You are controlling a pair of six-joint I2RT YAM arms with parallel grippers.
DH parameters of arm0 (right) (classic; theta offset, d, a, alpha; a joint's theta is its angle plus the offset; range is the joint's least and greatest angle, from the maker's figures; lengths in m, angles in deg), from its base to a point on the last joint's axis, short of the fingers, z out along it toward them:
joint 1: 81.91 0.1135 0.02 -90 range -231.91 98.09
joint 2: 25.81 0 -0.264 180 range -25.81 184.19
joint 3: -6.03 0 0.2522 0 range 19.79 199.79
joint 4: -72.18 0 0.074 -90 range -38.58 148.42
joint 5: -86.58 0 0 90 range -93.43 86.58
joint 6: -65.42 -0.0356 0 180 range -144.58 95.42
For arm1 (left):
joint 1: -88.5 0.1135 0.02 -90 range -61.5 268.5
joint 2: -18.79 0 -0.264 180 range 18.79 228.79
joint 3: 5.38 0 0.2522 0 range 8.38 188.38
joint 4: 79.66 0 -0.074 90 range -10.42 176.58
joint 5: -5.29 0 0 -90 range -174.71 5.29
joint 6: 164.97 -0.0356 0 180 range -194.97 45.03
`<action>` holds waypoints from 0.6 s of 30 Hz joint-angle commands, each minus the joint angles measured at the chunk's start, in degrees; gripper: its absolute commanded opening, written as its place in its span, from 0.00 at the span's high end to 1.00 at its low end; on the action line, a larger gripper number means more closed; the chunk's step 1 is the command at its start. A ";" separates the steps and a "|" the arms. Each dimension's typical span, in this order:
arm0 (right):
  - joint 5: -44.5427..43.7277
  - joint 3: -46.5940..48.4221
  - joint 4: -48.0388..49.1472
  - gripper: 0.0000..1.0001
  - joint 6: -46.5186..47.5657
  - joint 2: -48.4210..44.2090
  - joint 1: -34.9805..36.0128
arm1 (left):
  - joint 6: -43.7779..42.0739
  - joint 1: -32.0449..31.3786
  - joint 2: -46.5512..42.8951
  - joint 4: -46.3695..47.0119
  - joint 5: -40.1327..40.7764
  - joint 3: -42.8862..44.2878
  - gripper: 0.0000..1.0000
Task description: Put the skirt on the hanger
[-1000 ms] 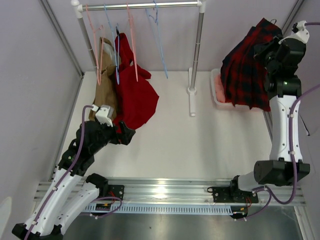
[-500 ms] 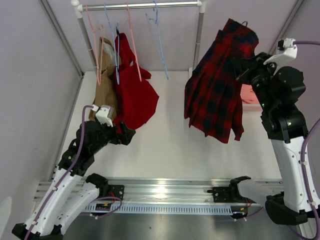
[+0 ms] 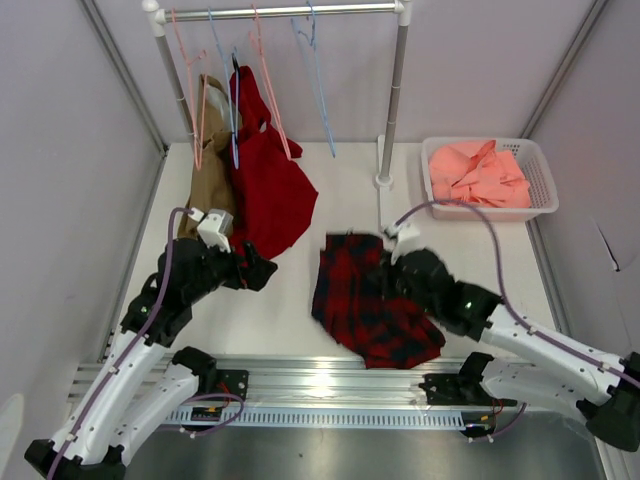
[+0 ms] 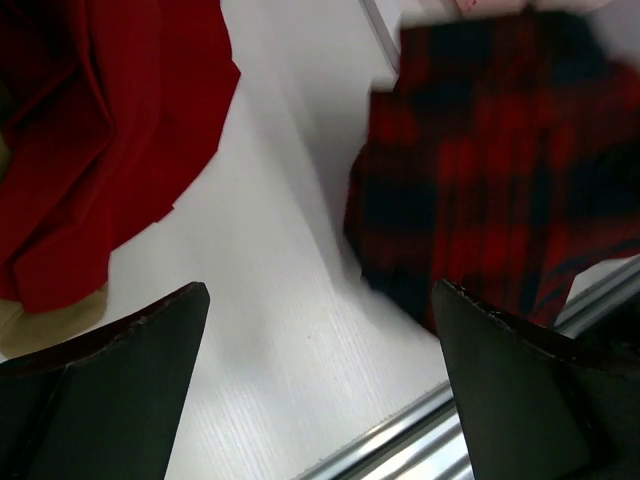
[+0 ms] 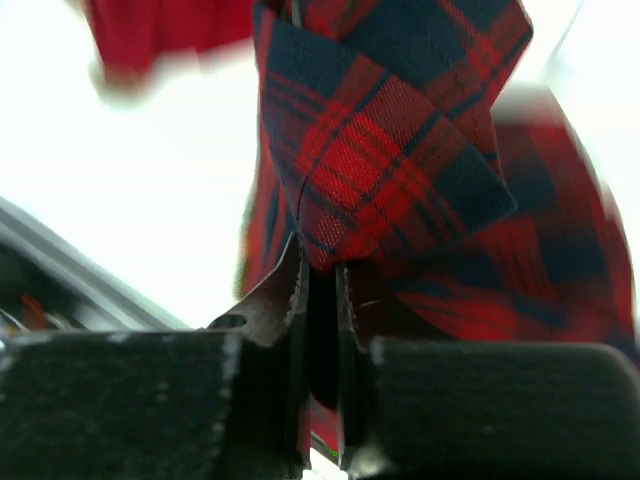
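Pinches a fold of the skirt (image 5: 380, 150) in the clenched right tool (image 5: 318, 270), well above the counter (image 3: 290, 320). Has the rest of the plaid cloth heaped by the middle of the near edge. Holds the left tool (image 4: 315, 300) splayed wide and empty, toward the left edge, beside a red garment (image 3: 270, 195). Shows the pink hanger (image 3: 196, 148) on the rail (image 3: 350, 9) at the far left corner.

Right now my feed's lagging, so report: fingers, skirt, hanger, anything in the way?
Right fingers shut on skirt, skirt heaped on table. Left fingers open, empty. Hanger on rail; red garment hanging close beside it.
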 commanded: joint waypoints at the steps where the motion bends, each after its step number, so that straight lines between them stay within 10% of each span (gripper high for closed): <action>1: -14.17 -8.68 8.04 0.84 -2.20 -3.66 11.77 | 5.81 -0.40 1.88 2.59 -4.80 -0.83 0.01; 9: -20.20 -13.45 3.91 0.41 -10.65 -2.79 25.34 | 19.87 -0.83 4.26 17.87 -13.50 -12.96 0.02; 18: -22.74 -9.23 0.48 0.41 -10.30 -0.94 27.55 | 18.48 -3.12 11.90 19.38 -10.96 -14.11 0.02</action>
